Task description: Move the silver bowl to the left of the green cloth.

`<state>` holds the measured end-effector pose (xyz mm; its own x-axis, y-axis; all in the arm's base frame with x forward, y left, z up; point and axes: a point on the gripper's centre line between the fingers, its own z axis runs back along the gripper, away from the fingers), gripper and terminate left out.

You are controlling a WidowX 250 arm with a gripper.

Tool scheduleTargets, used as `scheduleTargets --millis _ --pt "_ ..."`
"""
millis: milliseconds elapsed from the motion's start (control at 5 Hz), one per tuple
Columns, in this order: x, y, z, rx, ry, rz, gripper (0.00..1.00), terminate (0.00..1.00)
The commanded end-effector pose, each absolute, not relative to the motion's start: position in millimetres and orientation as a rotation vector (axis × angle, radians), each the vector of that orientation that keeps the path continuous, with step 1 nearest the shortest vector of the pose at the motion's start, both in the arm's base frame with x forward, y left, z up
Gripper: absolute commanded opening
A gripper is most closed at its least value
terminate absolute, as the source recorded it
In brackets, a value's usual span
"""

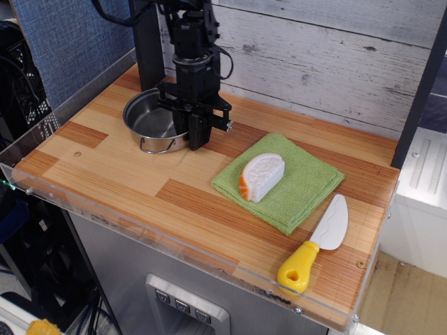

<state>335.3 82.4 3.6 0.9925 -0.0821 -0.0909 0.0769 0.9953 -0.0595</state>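
Your silver bowl (155, 124) sits flat on the tabletop (126, 174) in the upper left of the frame, left of the green cloth (279, 180) and apart from it, so the placement looks done. The end effector (197, 137) hangs at the bowl's right rim; whether it grips the rim or has let go, you cannot tell. A white and orange toy (261, 176) lies on the cloth, and a yellow-handled knife (318, 241) lies at lower right; neither blocks you.

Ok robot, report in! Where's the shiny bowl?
Gripper at the silver bowl rim, grip unclear. Bowl upright on table, left of green cloth. Nothing in the way.
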Motion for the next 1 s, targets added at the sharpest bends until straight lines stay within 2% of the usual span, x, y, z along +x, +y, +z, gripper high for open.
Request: scheduleTargets --millis 0,200,400,800 --pt "323 69 76 0.034 -0.065 -0.045 1.0 0.0" --pt "317 56 126 0.052 -0.195 -0.039 1.0 0.0" --pt "308 44 155 0.068 -0.237 -0.044 1.0 0.0" --pt "300 35 162 0.072 -0.144 -0.031 1.0 0.0"
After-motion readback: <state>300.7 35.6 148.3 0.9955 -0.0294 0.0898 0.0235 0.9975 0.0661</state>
